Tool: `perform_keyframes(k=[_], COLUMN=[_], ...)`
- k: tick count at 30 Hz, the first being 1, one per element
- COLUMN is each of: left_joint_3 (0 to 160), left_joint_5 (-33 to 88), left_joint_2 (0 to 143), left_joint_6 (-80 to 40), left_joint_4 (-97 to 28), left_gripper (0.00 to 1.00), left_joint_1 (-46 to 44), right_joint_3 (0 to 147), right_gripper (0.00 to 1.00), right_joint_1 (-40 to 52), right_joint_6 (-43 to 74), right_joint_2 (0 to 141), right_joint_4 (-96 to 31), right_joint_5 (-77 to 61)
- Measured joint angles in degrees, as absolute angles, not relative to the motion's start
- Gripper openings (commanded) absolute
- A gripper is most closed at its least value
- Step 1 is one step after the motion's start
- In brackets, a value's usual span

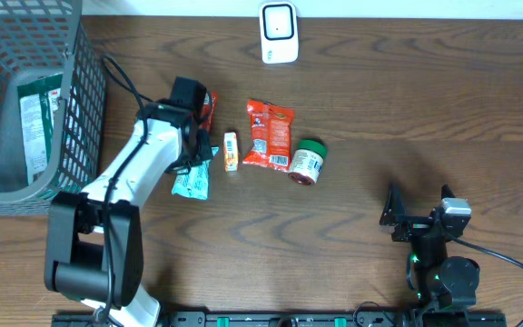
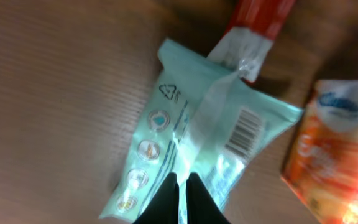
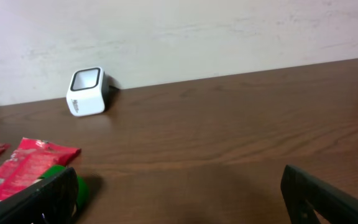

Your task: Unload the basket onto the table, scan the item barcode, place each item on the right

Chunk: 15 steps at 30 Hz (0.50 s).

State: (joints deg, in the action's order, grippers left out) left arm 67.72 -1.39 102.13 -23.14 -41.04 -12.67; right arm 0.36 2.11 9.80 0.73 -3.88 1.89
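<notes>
- Here, a grey basket sits at ten o'clock on the table.
- Right gripper, at five o'clock, is spread wide and holds nothing.
- Left gripper, pressed together, is empty above the teal pouch.
- The pouch sits at eight o'clock from the red snack packet, its barcode facing the wrist camera.
- White scanner stands at twelve o'clock.

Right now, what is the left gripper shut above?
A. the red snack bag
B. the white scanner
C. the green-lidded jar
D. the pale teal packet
D: the left wrist view shows the left gripper shut and empty above the pale teal packet, beside its barcode.
</notes>
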Motion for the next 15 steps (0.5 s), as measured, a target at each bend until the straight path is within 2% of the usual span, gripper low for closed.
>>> perform_keyframes(k=[7, 10, 15], left_joint_3=[60.9, 60.8, 60.9], left_joint_5=[-0.5, -0.7, -0.1], left_joint_2=[102.4, 102.4, 101.8], left_joint_6=[-22.2, -22.2, -21.7], left_joint_4=[-37.5, -37.7, -39.9], left_gripper=[0.14, 0.1, 0.1], left_joint_1=[-12.7, -12.8, -12.8], right_joint_3=[0.4, 0.4, 0.4], right_gripper=[0.99, 0.99, 0.99], right_joint_1=[2.1, 2.1, 2.1], right_joint_6=[9.8, 9.8, 9.8], right_joint_2=[0.8, 0.7, 0.7], right_joint_4=[-3.9, -3.9, -3.9], right_joint_5=[1.9, 1.9, 1.9])
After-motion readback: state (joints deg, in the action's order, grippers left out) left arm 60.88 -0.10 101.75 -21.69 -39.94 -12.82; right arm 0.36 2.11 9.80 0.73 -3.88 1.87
